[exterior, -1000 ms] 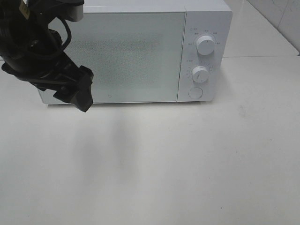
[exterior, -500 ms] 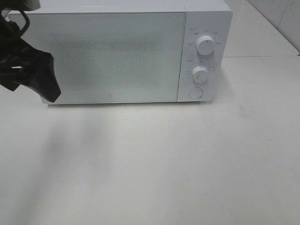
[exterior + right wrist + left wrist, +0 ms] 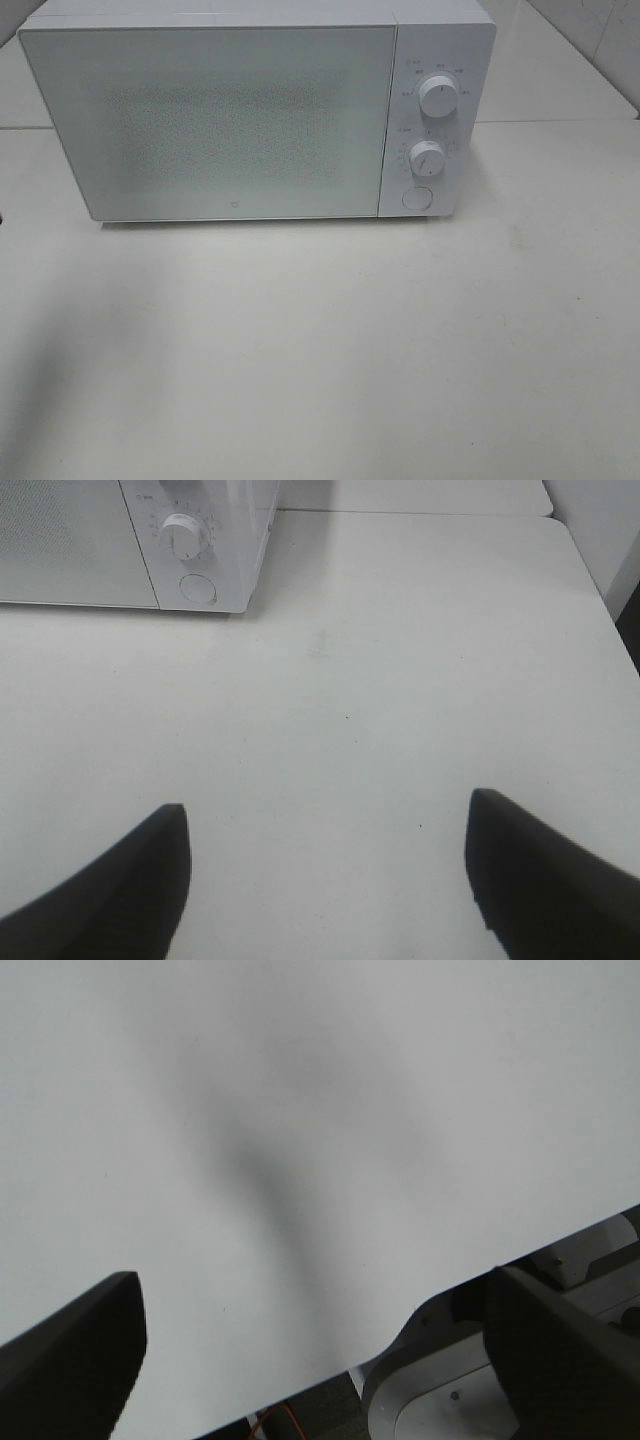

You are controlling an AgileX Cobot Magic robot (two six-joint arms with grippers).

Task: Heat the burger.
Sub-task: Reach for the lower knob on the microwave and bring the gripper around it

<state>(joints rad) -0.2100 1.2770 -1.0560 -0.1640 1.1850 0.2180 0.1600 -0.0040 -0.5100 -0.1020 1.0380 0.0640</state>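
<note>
Overhead, a white microwave (image 3: 250, 110) stands at the back of a plain white bench (image 3: 350, 350). Its wide frosted door (image 3: 220, 120) is fully closed and lets nothing inside show through, so what the oven holds cannot be told. To the right of the door is a narrow control strip with an upper knob (image 3: 439, 97), a lower knob (image 3: 427, 159) beneath it and a round button (image 3: 416, 198) at the bottom. The burger is not visible in any view, so its place cannot be told.

Neither arm appears in the overhead view. The left wrist view shows the left claw (image 3: 312, 1290) released, its two dark fingers (image 3: 80, 1350) spread wide over bare bench near the bench's edge, grasping nothing. The right wrist view shows the right claw (image 3: 327, 810) released as well, its fingers (image 3: 120, 880) wide apart and empty above the bench. It faces the microwave's control corner and is well apart from it.
</note>
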